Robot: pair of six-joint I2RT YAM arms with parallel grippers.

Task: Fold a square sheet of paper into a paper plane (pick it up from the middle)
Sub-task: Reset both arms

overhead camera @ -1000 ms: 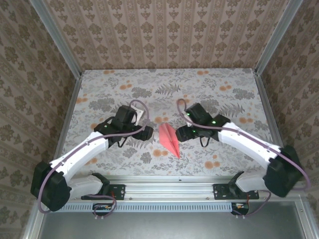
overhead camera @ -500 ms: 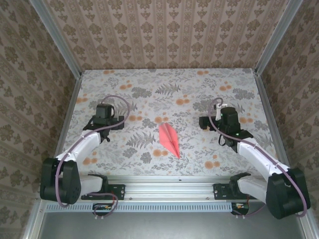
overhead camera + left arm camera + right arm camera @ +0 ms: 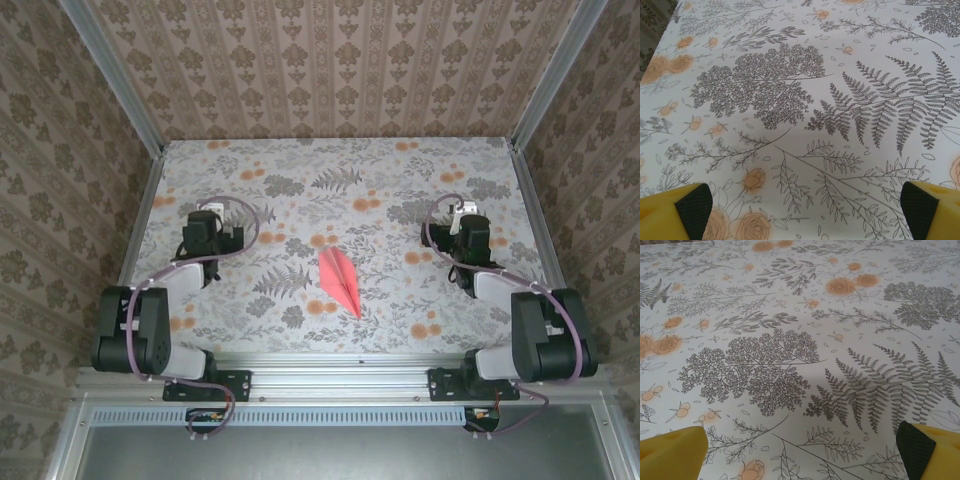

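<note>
Folding looks finished: the paper plane (image 3: 338,281) lies flat midway between the table's side edges, closer to its near edge than its far one. It is a slim salmon-pink dart with a crisp centre ridge. Its long axis runs far to near, and the pointed nose slants slightly right toward the near edge.

The left gripper (image 3: 205,228) sits well apart on its left, and the right gripper (image 3: 468,230) well apart on its right. Neither is clearly nearer. Both stand wide and hold nothing. In the wrist views, yellow fingers (image 3: 670,215) with dark pads (image 3: 915,445) frame only the table (image 3: 805,100), a matte print of grey ferns and orange flowers. Any pickup would mean reaching inward across the ridge.
</note>
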